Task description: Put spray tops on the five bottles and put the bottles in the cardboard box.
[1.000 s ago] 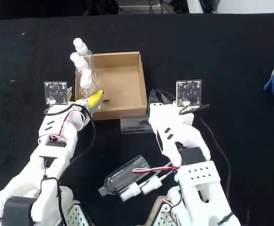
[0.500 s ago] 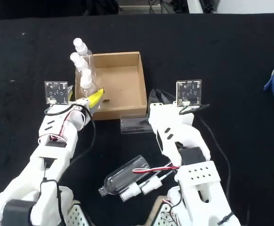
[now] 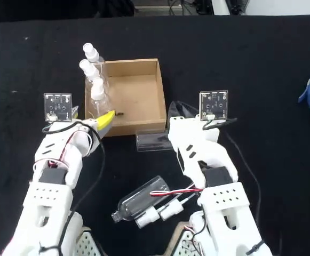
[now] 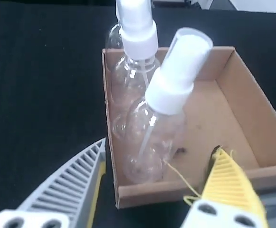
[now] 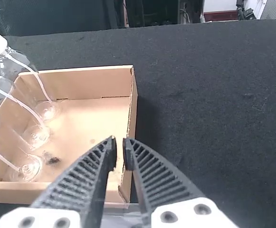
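Three capped bottles (image 3: 97, 90) are stood along the left wall of the cardboard box (image 3: 160, 96), likely leaving room for two loose bottles (image 3: 141, 197) lying nearer on the bench (image 3: 251, 64), while the left gripper (image 4: 160, 148) is held spread just near them and the right gripper (image 5: 118, 142) is pressed together, empty.

Spray-topped bottles (image 4: 152, 137) upright along one wall inside the cardboard box (image 4: 244, 107), hand (image 4: 160, 148) spread wide nearby

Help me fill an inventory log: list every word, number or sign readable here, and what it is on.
None can be read.
The cardboard box and the bottles show no print.
The two square boards carry marks too small to read.
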Motion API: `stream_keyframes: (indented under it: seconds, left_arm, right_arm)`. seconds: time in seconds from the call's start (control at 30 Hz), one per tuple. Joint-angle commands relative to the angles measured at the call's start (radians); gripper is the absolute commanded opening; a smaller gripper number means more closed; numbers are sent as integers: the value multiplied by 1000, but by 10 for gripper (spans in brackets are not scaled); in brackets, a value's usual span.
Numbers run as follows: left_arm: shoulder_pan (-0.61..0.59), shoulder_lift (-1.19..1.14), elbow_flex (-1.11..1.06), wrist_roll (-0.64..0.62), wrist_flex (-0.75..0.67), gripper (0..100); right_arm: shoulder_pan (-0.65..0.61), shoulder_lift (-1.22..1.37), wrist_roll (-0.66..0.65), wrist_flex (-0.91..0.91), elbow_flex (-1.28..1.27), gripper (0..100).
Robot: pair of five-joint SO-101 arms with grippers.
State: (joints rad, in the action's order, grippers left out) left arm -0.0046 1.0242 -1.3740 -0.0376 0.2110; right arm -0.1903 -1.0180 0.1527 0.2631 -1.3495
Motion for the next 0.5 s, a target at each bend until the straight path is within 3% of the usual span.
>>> stream_keyframes:
  seconds: [0.0, 0.3, 0.47]
  left_arm:
    - [8, 129, 15, 9, 189, 214]
    - [-5, 368, 31, 25, 601, 213]
    - [2, 640, 44, 215, 818, 213]
  right_arm:
    - [-9, -12, -9, -34, 4, 13]
    - [-8, -12, -9, -28, 4, 14]
    - [-9, -18, -9, -32, -16, 14]
